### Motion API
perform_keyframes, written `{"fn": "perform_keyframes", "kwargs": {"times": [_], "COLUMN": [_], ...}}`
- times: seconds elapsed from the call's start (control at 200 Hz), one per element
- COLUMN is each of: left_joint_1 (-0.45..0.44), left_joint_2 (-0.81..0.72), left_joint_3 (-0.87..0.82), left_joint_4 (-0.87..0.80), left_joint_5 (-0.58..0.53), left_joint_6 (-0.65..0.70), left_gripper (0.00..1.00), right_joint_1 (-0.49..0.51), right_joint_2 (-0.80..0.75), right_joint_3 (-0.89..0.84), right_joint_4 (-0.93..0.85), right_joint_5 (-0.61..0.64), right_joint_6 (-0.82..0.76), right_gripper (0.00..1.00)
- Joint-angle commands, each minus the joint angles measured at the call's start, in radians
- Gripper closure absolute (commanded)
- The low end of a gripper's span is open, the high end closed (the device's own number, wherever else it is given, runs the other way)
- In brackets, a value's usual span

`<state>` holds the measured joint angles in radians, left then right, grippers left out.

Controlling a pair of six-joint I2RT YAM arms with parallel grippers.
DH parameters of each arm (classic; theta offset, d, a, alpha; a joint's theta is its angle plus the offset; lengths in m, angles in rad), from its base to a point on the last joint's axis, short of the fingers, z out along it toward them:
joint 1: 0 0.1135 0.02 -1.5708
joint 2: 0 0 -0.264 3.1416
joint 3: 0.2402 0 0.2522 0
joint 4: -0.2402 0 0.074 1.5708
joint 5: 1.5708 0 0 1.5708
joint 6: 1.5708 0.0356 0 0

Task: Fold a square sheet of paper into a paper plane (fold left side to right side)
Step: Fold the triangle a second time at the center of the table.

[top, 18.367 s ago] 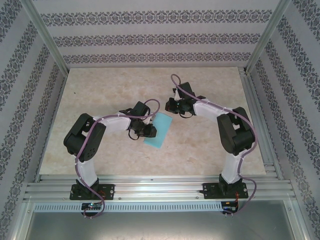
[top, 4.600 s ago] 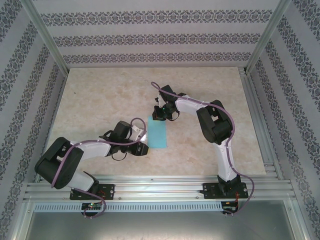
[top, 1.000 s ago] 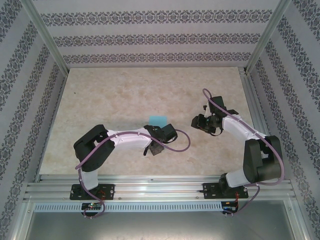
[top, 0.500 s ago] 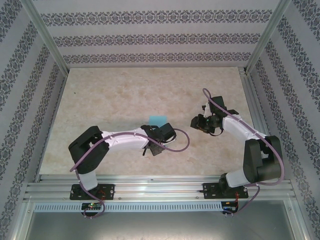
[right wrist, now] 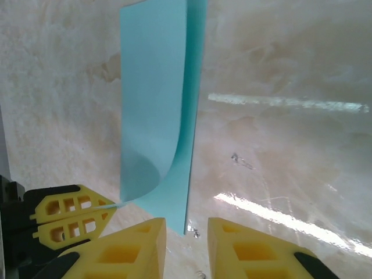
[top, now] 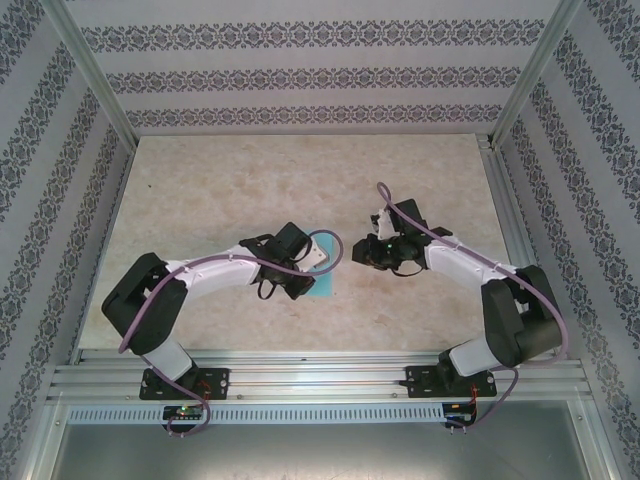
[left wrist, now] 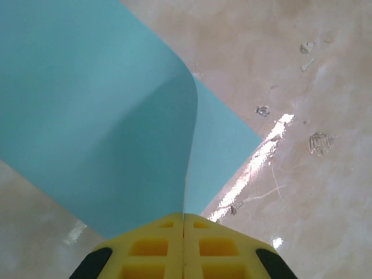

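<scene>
The turquoise-blue sheet of paper lies folded on the marble table, with one layer curling up off it. My left gripper is shut on the raised edge of that layer; in the left wrist view the paper runs straight into the closed yellow fingertips. My right gripper stands just right of the sheet, open. Its fingers are in the air beside the paper without touching it. In the right wrist view the left gripper's fingers show pinching the curled edge.
The marble tabletop has free room on all sides of the sheet. Patterned walls and metal posts close in the back and sides. An aluminium rail runs along the near edge by the arm bases.
The left gripper has turned and now holds a lifted layer. The right gripper has moved left, close to the sheet.
</scene>
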<state>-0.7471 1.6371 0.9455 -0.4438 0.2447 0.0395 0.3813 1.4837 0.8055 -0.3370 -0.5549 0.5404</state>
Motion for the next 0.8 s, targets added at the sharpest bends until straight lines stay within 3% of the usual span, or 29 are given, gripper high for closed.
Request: {"fn": "perform_keyframes", "kwargs": {"times": [0.0,0.365,0.56,0.794], "left_joint_1": [0.04,0.145,0.165,0.185], "left_joint_2": [-0.041,-0.021,-0.01,-0.006], "left_joint_3": [-0.021,-0.04,-0.042,-0.042], "left_joint_4": [0.107,0.156,0.143,0.092], "left_joint_5": [0.154,0.285,0.288,0.26], "left_joint_6": [-0.03,-0.048,-0.067,-0.087], "left_gripper": [0.96,0.97,0.97,0.97], "right_joint_1": [0.041,0.149,0.21,0.261], "right_joint_2": [0.037,0.103,0.133,0.182], "right_joint_3": [-0.026,-0.038,-0.085,-0.089], "right_joint_4": [0.127,0.232,0.32,0.329], "right_joint_5": [-0.022,-0.018,-0.001,0.038], "right_joint_6": [0.064,0.124,0.197,0.234], "right_gripper": [0.76,0.85,0.94,0.97]}}
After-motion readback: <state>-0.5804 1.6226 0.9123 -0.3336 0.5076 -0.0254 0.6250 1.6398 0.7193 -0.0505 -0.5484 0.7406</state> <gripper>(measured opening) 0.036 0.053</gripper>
